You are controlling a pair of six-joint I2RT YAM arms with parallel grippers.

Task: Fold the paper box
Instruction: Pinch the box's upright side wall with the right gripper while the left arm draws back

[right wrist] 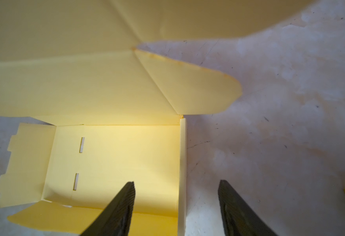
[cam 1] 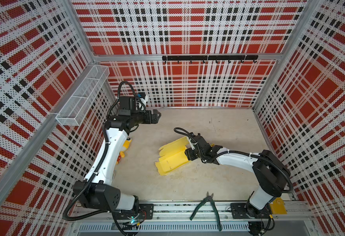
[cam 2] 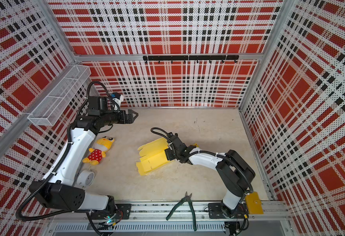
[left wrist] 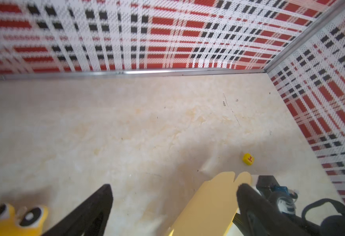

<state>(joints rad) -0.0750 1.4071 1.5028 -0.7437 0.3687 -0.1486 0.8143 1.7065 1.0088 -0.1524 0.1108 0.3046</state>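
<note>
Black right claw straddles paper box wall.

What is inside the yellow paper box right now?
Nothing loose shows: the paper box has a bare floor with two slots. One finger of the right claw hangs over it, hiding part of the floor.

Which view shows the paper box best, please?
Right wrist view: the paper box fills it, creases and slots clear. Both top views show it small, partly under the right arm; the left wrist view catches flap tips.
</note>
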